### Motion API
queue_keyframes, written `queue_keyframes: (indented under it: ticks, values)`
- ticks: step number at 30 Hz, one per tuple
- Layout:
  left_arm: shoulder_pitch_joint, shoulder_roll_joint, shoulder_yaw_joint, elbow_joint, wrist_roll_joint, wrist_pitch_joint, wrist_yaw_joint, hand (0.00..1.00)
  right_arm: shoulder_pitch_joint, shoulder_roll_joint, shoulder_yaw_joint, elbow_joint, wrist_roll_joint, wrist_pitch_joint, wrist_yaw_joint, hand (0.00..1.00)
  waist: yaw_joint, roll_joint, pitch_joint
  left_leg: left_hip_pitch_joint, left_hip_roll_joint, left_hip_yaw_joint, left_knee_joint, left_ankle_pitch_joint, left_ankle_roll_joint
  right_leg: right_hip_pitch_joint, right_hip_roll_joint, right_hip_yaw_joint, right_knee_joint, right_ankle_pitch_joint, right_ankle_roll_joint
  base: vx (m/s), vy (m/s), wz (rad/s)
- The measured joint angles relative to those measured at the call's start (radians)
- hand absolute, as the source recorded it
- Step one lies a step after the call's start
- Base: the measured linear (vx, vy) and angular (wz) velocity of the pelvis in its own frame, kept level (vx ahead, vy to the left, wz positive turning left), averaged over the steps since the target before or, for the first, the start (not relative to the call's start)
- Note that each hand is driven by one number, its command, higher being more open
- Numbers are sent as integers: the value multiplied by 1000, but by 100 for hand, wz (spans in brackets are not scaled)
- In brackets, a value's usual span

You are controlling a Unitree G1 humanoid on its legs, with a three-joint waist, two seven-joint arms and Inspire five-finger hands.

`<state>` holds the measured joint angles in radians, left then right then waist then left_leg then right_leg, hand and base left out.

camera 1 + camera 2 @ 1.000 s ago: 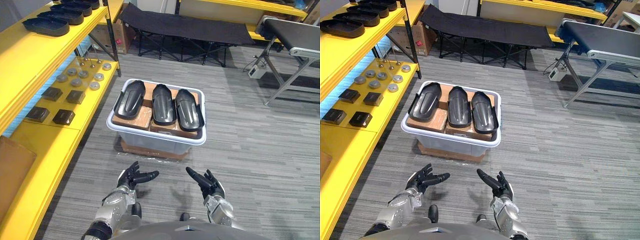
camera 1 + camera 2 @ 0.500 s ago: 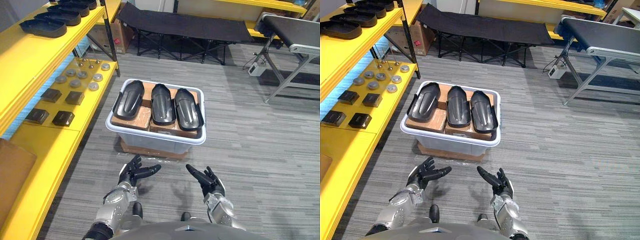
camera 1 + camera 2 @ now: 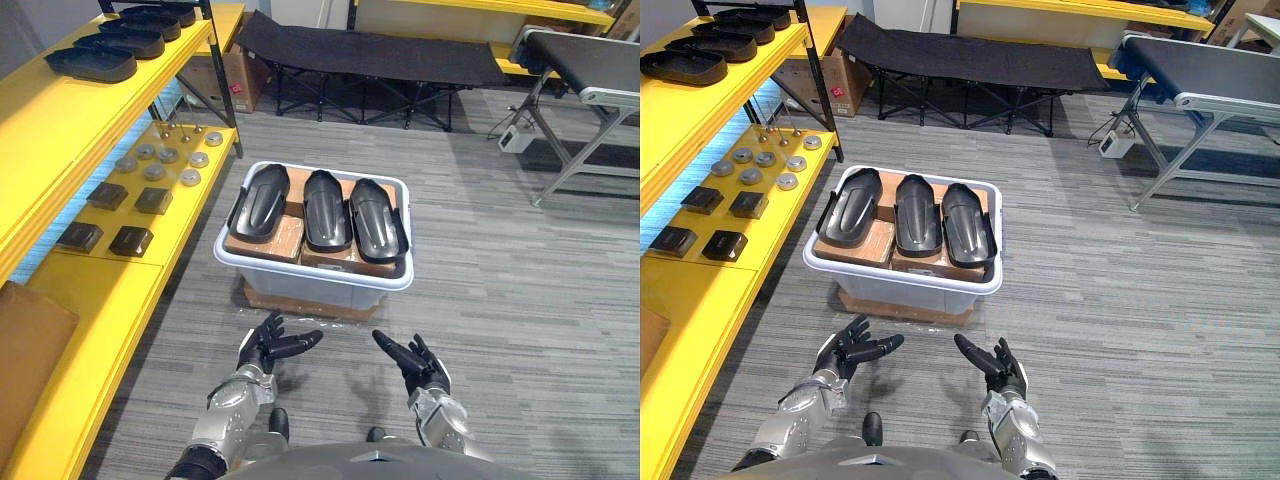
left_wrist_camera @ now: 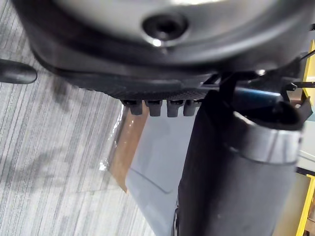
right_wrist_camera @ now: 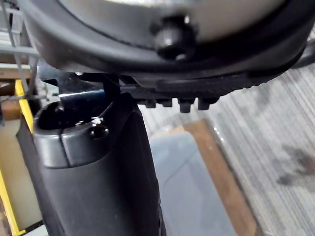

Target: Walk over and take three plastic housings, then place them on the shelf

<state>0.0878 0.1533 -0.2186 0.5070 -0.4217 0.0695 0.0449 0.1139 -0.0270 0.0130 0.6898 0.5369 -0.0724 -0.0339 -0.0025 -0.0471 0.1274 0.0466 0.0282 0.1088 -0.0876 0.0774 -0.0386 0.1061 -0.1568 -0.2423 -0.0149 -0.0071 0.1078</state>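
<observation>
Three black plastic housings lie side by side on cardboard boxes inside a pale grey bin (image 3: 300,277) on the floor: a left housing (image 3: 259,198), a middle housing (image 3: 325,209) and a right housing (image 3: 377,217). My left hand (image 3: 268,345) and right hand (image 3: 412,362) hover open and empty just short of the bin's near wall, palms facing each other. The yellow shelf (image 3: 120,90) runs along my left side, and more black housings (image 3: 92,63) rest on its upper level.
Small black blocks (image 3: 131,240) and metal discs (image 3: 155,173) sit on the shelf's lower level. A black folding cot (image 3: 370,50) stands behind the bin. A conveyor on metal legs (image 3: 580,70) is at the far right. Grey carpet lies open to the bin's right.
The whole picture has shifted slightly, so the camera moved. My hands keep the same open pose in front of the bin.
</observation>
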Motion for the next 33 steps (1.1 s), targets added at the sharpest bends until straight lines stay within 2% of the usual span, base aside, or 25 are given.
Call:
queue_keyframes:
  ticks: [33]
  values:
    - [0, 2, -2, 1, 1, 1, 0, 100, 0, 0, 9, 0, 0, 0, 2, 100, 0, -6, -3, 2, 0, -2, -2, 0, 0, 4, 0, -2, -2, 1, 1, 0, 0, 0]
